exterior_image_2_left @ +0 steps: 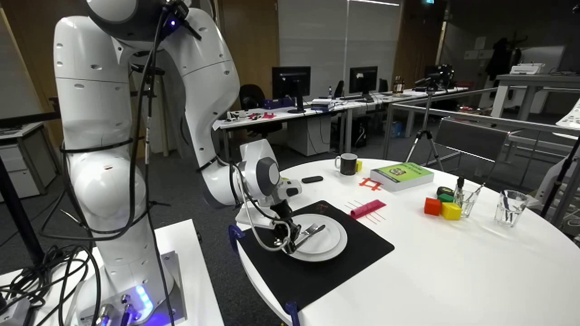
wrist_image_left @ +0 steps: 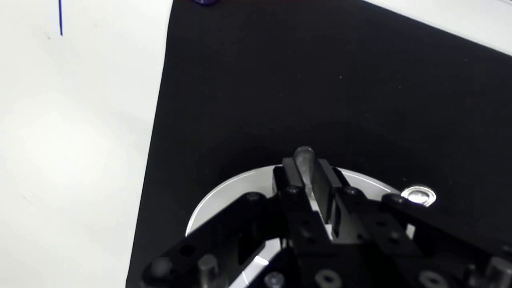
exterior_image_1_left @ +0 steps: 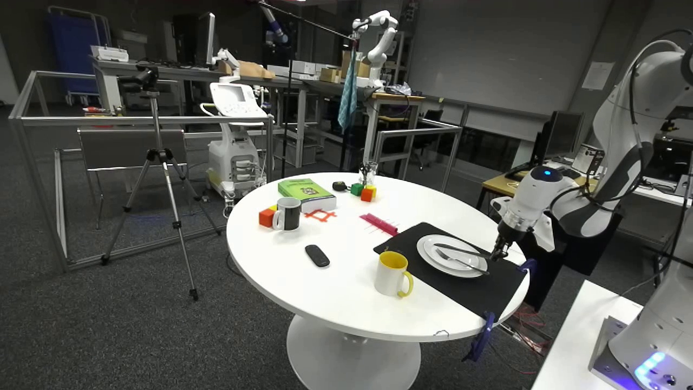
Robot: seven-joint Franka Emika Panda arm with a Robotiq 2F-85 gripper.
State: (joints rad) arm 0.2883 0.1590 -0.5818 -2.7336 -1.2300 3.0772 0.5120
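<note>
My gripper [exterior_image_1_left: 499,254] is low over the edge of a white plate [exterior_image_1_left: 433,265] on a black mat [exterior_image_1_left: 465,295]. In the wrist view its jaws [wrist_image_left: 307,168] are close together around the rounded handle end of a metal knife [wrist_image_left: 305,154]. The knife lies across the plate in both exterior views [exterior_image_1_left: 460,249] [exterior_image_2_left: 313,235]. A fork [exterior_image_1_left: 466,263] lies beside it; its tines show in an exterior view [exterior_image_2_left: 310,229]. A shiny handle end [wrist_image_left: 419,196], apparently the fork's, is right of the jaws. The gripper [exterior_image_2_left: 290,245] hides part of both handles.
A yellow-and-white mug [exterior_image_1_left: 390,273] stands beside the mat. Farther away are a dark remote [exterior_image_1_left: 317,255], a pink roll [exterior_image_1_left: 380,223], a black-and-white mug [exterior_image_1_left: 288,214], a green book [exterior_image_2_left: 401,175], coloured blocks [exterior_image_2_left: 432,206] and glasses [exterior_image_2_left: 509,208]. Purple clamps [exterior_image_1_left: 481,338] hold the mat's edge.
</note>
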